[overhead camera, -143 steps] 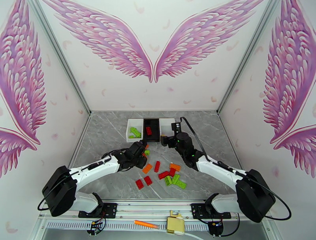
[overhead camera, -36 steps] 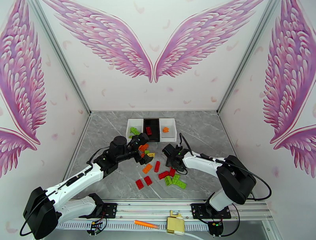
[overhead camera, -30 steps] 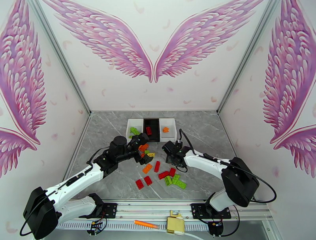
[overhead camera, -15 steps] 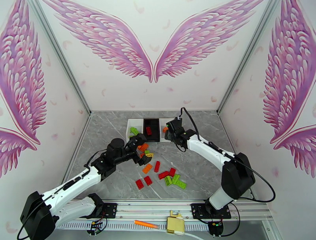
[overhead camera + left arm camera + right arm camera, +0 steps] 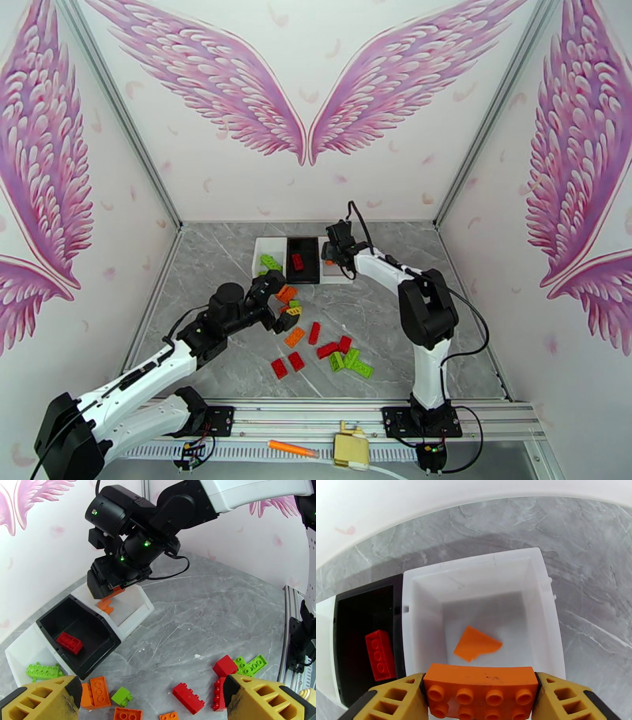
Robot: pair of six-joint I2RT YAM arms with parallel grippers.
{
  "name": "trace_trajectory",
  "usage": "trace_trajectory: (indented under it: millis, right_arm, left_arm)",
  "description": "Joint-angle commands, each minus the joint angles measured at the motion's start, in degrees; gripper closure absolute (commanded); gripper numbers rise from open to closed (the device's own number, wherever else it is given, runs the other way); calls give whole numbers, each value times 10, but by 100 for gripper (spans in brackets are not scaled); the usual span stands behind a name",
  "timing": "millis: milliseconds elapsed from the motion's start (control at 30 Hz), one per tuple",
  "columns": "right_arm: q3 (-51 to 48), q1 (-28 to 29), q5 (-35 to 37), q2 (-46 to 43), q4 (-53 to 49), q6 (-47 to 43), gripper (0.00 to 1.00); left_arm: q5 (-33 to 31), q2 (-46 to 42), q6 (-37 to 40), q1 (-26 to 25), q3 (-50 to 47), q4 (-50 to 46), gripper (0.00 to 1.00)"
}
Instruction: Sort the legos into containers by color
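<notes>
1. Grey marble tabletop [image 5: 442,316], seen from above: three trays stand in a row at the middle of its far edge, the left white tray [image 5: 258,264], the black tray [image 5: 302,273] and the right white tray [image 5: 340,275]. The right gripper [image 5: 332,253] hangs over the right white tray. The left gripper [image 5: 282,294] hovers above the loose legos [image 5: 332,347] scattered mid-table.
2. From the left wrist, its own yellow fingers [image 5: 43,699] stand wide apart with nothing between them, and red, orange and green bricks lie below. Beyond, the right gripper carries an orange brick [image 5: 112,594] just over the right white tray. A red brick [image 5: 69,643] lies in the black tray and a green brick [image 5: 41,671] in the left white one.
3. From the right wrist, the jaws clamp the orange brick by its two ends, above the tray's near wall. One orange piece [image 5: 477,643] already lies inside. To drop well, I would carry the brick over the tray's middle, lower it inside the walls, then open. A release here risks a bounce off the rim or into the black tray alongside.
</notes>
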Motion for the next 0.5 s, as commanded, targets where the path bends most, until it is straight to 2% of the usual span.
trace_trajectory:
  millis: [0,200,400,467]
  right_arm:
    - [29,-5,-8,9,20,-15,39]
    - [-19,-5,-38,-47,48,-17,22]
    - [-113,-3,-59,-144,97,-28,13]
    - [-153,-1,-83,-180,120,-46,11]
  left_arm:
    - [-9,-14,-5,-4,-10,6,1]
    - [-37,-17,-19,-3,-18,19,1]
    - [-121,0,-62,-4,-26,47,1]
    - [-170,10,-89,-4,-23,42,1]
